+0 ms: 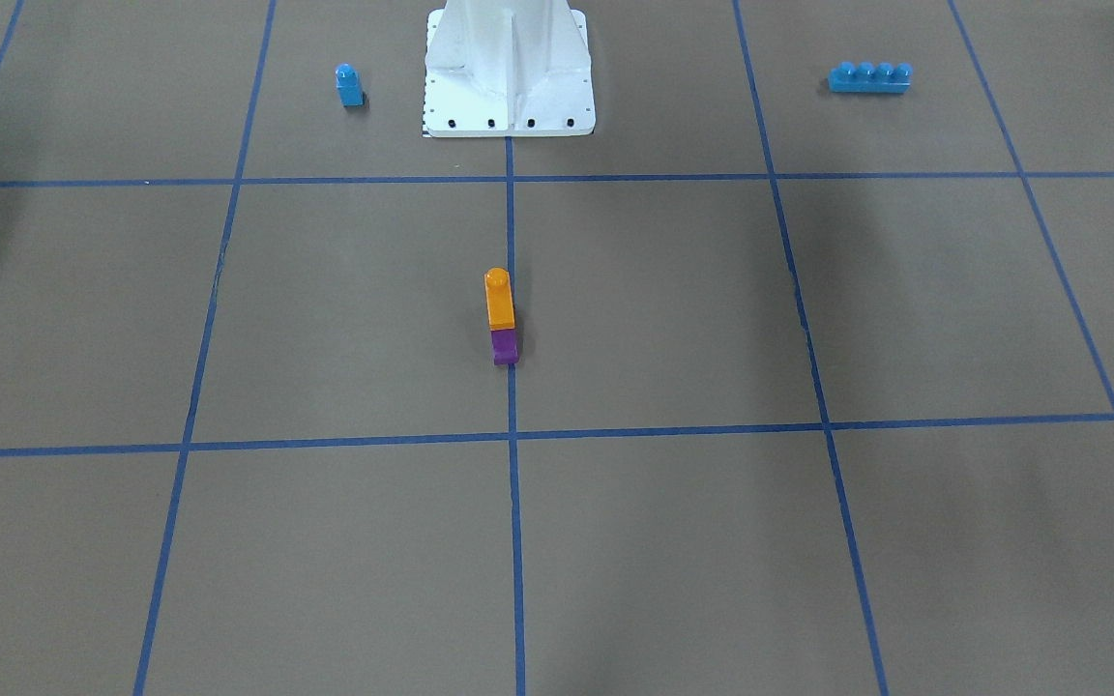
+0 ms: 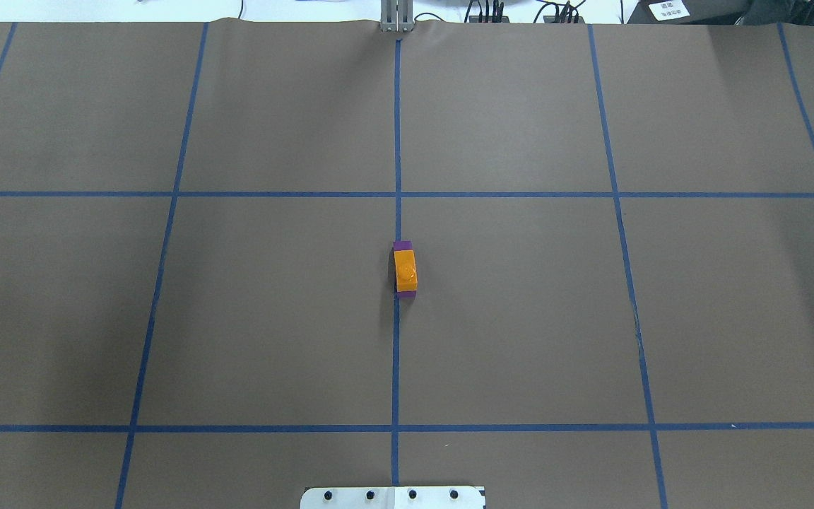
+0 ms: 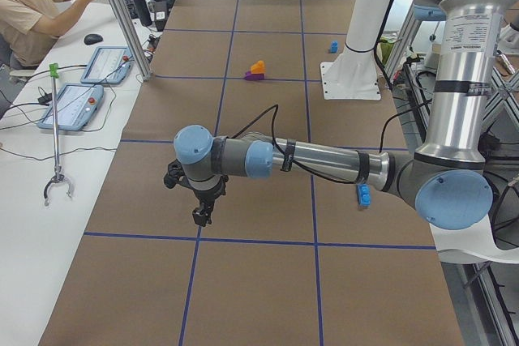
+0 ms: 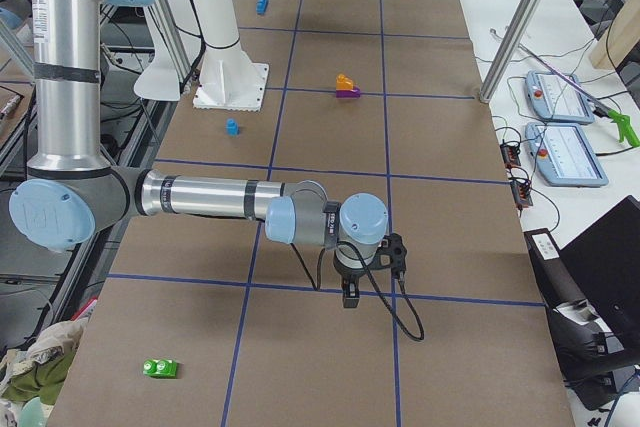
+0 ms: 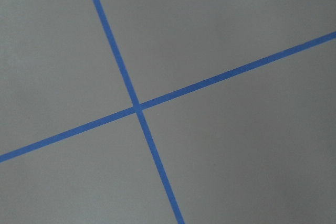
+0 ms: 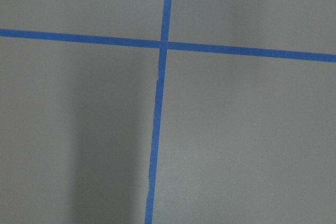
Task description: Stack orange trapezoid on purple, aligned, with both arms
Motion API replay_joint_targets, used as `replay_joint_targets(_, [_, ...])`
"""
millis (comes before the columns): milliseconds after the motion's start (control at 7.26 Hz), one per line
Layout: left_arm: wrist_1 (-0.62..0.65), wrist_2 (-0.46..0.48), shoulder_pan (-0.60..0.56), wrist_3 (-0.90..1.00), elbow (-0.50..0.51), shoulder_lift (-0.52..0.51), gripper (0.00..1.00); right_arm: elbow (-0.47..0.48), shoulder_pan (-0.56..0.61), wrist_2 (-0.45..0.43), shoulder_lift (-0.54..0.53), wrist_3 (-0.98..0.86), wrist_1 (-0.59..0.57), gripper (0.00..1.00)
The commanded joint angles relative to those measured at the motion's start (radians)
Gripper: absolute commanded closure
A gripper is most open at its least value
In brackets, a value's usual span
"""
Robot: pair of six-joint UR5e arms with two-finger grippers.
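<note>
The orange trapezoid (image 1: 499, 300) sits on top of the purple brick (image 1: 505, 348) at the table's centre, on the middle blue tape line. In the overhead view the orange trapezoid (image 2: 405, 268) covers most of the purple brick (image 2: 403, 245), whose edge shows at the far end. The stack stands free, with no gripper near it. My left gripper (image 3: 199, 215) hangs over the table far from the stack, seen only in the left side view. My right gripper (image 4: 352, 295) hangs likewise in the right side view. I cannot tell whether either is open or shut. Both wrist views show only paper and tape.
A small blue single-stud brick (image 1: 349, 85) stands beside the white robot base (image 1: 509, 106). A long blue four-stud brick (image 1: 869, 77) lies on the other side. A green brick (image 4: 160, 368) lies near the table's right end. An operator (image 3: 32, 6) sits at a side desk.
</note>
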Motion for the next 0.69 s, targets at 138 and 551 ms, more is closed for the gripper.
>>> replay_joint_targets(138, [0.007,-0.003,-0.002,-0.041,-0.012,0.038,0.00,0.004,0.006,0.003,0.006,-0.011,-0.014,0.00])
replay_joint_targets(551, [0.010,-0.003,-0.002,-0.060,-0.006,0.023,0.00,0.025,-0.044,-0.023,0.041,0.003,-0.069,0.00])
